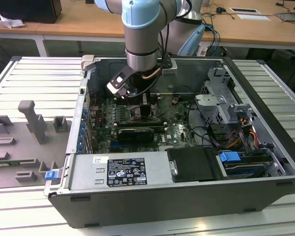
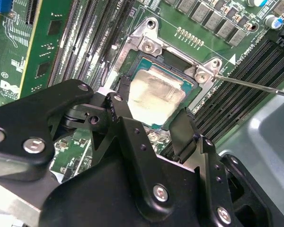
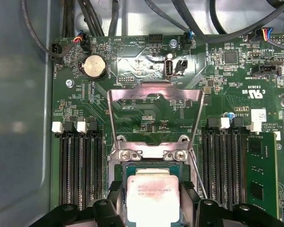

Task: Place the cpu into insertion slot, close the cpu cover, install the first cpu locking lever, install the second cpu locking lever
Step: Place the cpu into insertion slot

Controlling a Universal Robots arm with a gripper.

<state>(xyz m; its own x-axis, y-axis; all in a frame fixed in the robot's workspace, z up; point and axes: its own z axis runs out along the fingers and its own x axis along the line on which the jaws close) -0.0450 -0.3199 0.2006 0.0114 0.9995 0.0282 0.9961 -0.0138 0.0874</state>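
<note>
The cpu [image 2: 156,92], a pale silver square chip, lies flat inside the insertion slot [image 2: 146,45], whose silver rim sits amid green board. In both wrist views my gripper [image 2: 151,111] straddles the cpu [image 3: 153,198], one open black finger [image 2: 119,101] clear of each of two opposite edges. The cpu cover [image 3: 154,92], a thin silver frame, stands swung open behind the slot [image 3: 151,153]. A thin metal locking lever [image 2: 255,85] juts out unlatched beside the slot. In the exterior view the gripper [image 1: 137,105] reaches down into the open computer case [image 1: 265,98].
Long black memory slots [image 3: 80,165] flank the socket on both sides. A coin battery [image 3: 93,66] and cables lie beyond the open cover. A black graphics card [image 1: 135,132] sits near the socket. Grey fixtures [image 1: 32,120] stand at the exterior view's left.
</note>
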